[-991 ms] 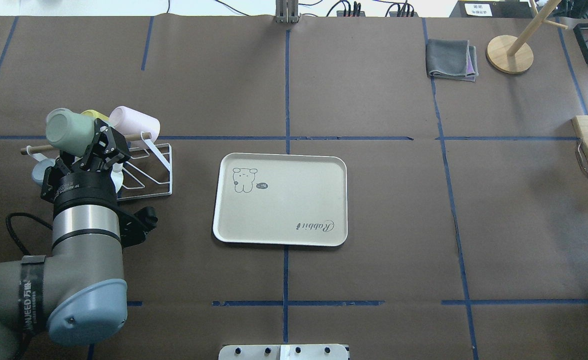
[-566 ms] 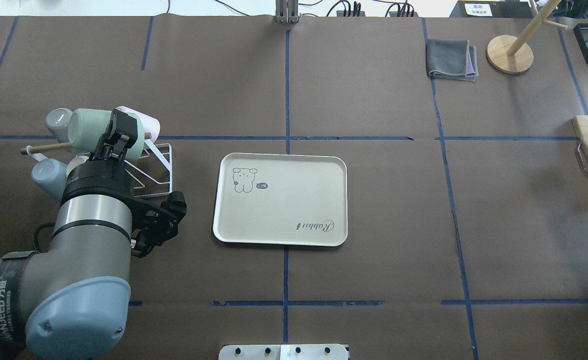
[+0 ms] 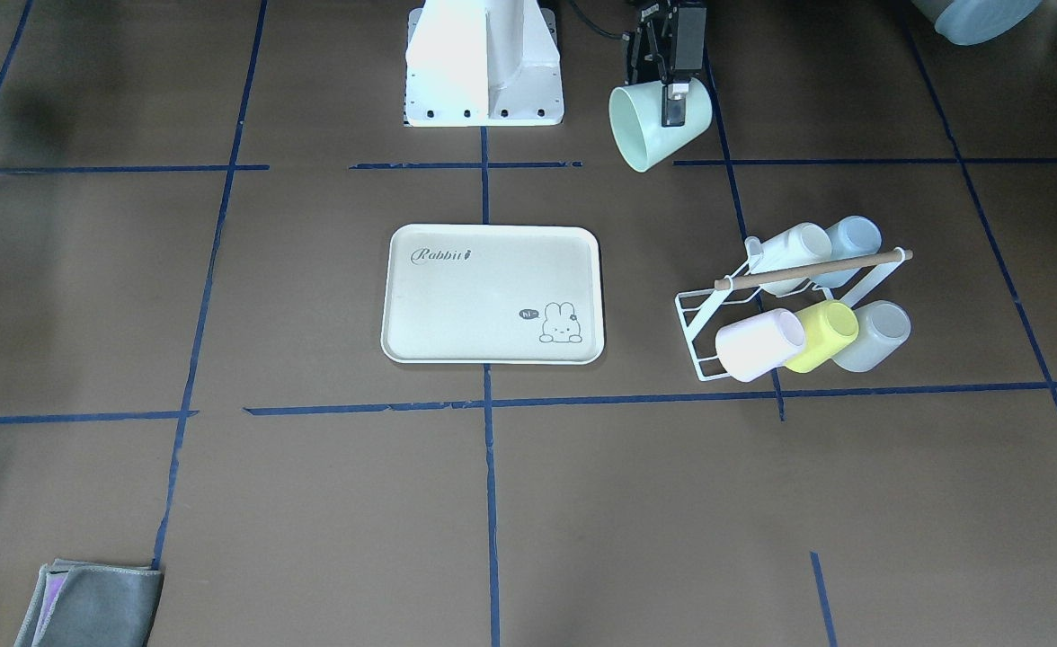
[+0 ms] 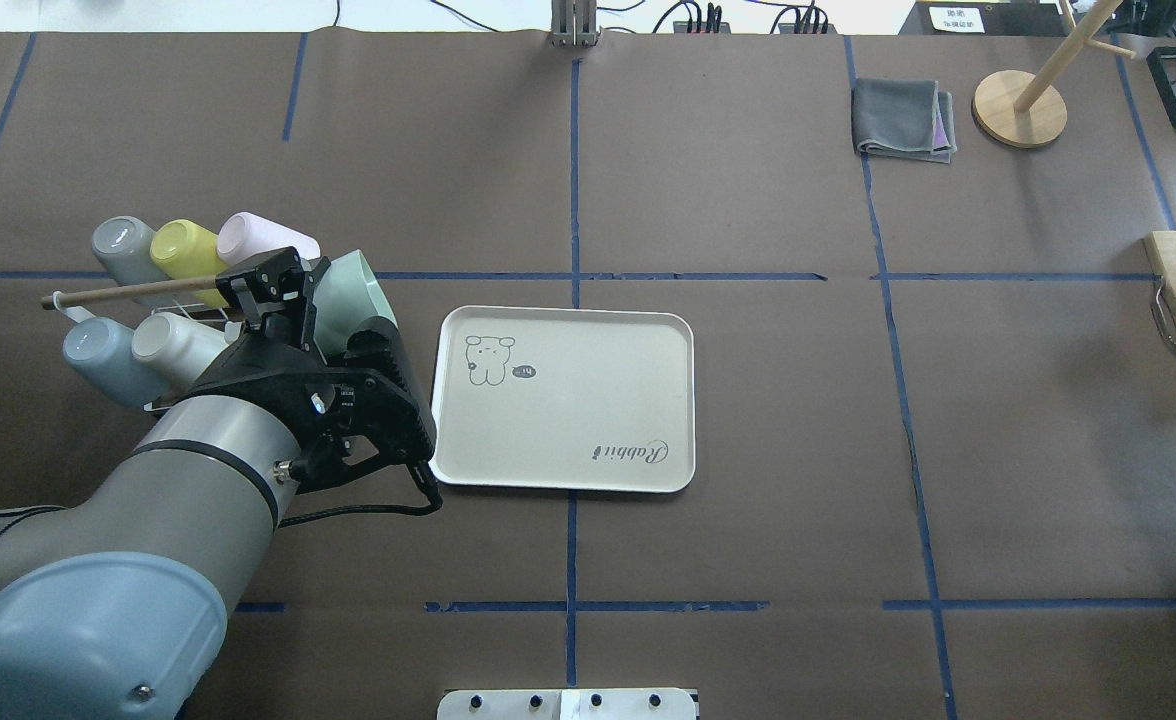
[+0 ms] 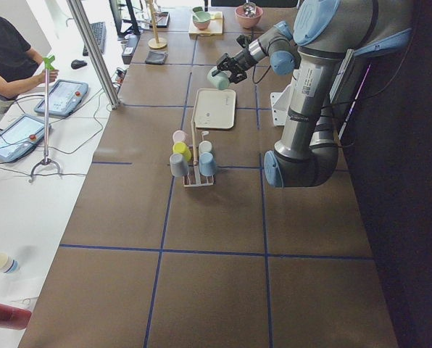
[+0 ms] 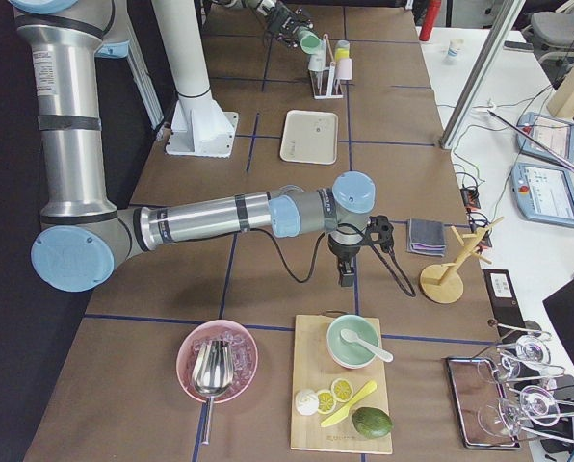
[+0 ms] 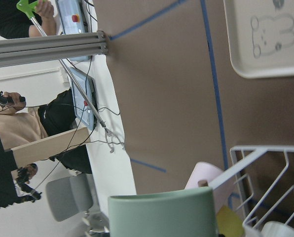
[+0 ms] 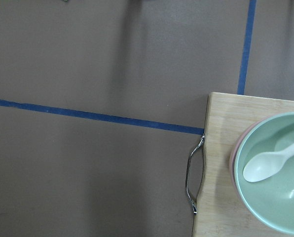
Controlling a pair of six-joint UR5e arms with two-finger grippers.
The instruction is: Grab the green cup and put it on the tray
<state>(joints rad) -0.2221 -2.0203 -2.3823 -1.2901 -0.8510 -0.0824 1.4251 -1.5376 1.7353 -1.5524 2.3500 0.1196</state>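
Observation:
My left gripper is shut on the green cup, a pale mint tumbler held on its side in the air between the rack and the tray's left edge. In the front-facing view the cup hangs tilted from the gripper, mouth toward the tray. Its wall fills the bottom of the left wrist view. The cream "Rabbit" tray lies empty at the table's middle. My right gripper shows only in the exterior right view, so I cannot tell if it is open or shut.
A white wire rack with a wooden dowel holds pink, yellow, grey, white and pale blue cups. A folded grey cloth and a wooden stand are at the far right. A cutting board carries a green bowl.
My left arm has carried the green cup off the rack to the right, toward the tray, and has turned the wrist. The yellow and grey cups on the rack now show.

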